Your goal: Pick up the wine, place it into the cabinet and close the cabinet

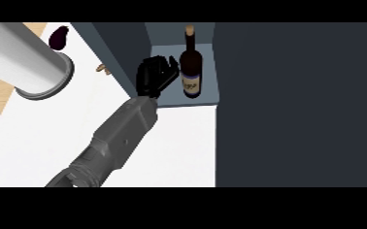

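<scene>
While the wine bottle point(190, 73) is standing upright on the pale floor of the open cabinet point(172, 101), cork end pointing toward the back, we are seeing the left hand point(152, 77) sitting just to the bottle's left, inside the same compartment. Its fingers point(165, 62) are curled and bunched together, and they are not curling round anything. We cannot tell whether the fingertips nearest the bottle are touching the glass. The grey forearm point(118, 136) is crossing the white counter point(183, 145) from the lower left. A broad dark panel point(290, 102) is filling the view's right side. At upper left we are noticing a pale cylinder point(28, 60) with a grey rim, a dark purple object point(58, 36) beyond it, and a small tan item point(102, 69) near the cabinet's left wall.
</scene>
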Robot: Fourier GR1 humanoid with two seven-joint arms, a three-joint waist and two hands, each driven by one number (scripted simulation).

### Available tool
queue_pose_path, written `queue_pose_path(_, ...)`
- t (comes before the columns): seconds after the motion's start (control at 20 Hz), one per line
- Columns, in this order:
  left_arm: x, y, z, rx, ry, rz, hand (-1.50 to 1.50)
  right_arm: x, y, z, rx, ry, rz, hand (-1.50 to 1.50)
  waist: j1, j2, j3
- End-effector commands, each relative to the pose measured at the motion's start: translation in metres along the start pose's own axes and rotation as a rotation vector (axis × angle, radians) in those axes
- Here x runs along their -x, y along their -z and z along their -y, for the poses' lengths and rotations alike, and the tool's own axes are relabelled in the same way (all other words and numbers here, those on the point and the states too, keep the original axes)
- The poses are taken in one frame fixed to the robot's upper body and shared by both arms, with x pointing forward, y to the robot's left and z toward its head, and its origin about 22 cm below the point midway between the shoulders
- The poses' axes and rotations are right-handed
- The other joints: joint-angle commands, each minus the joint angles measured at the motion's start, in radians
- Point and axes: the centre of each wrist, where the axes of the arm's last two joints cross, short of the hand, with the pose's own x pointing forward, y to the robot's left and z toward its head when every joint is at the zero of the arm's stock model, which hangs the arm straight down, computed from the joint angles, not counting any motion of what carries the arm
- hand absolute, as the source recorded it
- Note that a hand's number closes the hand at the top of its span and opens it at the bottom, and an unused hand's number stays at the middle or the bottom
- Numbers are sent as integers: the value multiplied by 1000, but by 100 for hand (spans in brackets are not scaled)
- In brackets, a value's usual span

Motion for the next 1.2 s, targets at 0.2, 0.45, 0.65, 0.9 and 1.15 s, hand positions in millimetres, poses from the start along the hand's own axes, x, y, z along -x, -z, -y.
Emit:
queue_pose_path(0.2,6,-1,-12,-52,12,97,150,-11,-5,-6,-17,-27,25,-150,14,-3,0)
queue_pose_path(0.45,0,4,-14,-20,5,173,-150,-4,2,8,21,-21,12,-150,27,-5,0)
queue_pose_path(0.65,11,-11,-9,31,-16,209,-150,-4,3,-6,27,-47,-2,-150,48,-13,0)
queue_pose_path(0.9,-5,-3,-9,40,17,219,-150,-8,-3,-26,22,-31,-12,-150,73,-24,1)
queue_pose_path(1.15,10,-31,-15,94,36,201,-150,-13,13,-26,16,-36,-10,-150,75,-20,1)
